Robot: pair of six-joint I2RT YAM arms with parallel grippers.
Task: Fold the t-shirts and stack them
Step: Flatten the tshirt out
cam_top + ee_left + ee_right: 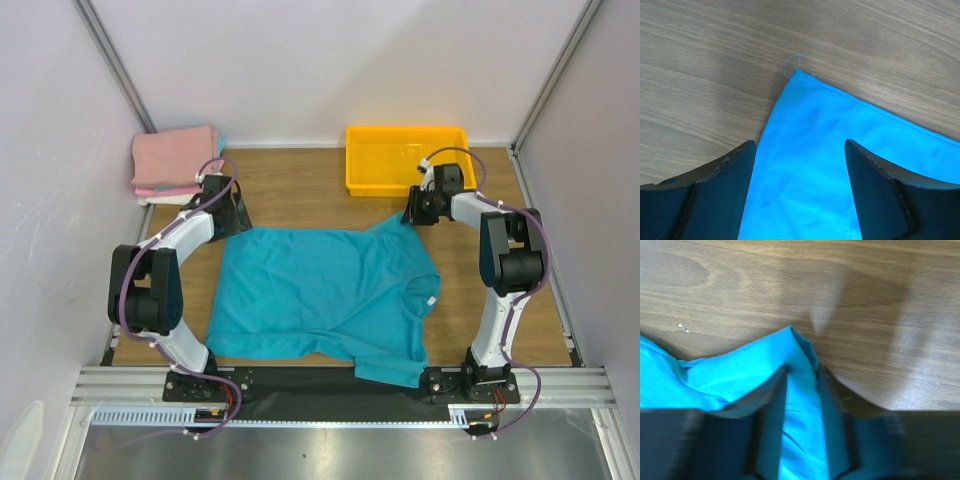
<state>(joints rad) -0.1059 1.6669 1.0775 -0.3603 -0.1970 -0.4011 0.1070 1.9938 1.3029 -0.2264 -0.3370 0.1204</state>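
One teal t-shirt (310, 290); one folded stack (175, 160); one tray (380, 186)

The t-shirt (320, 290) is teal-blue, the folded stack (175, 155) pink, the tray (380, 188) yellow.

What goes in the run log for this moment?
tee: spread out | left gripper: open over far hem corner | right gripper: closing on far sleeve tip | stack: far left

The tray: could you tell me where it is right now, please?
In the top view the tray sits at the far side, right of centre, just beyond the right gripper and the teal shirt.
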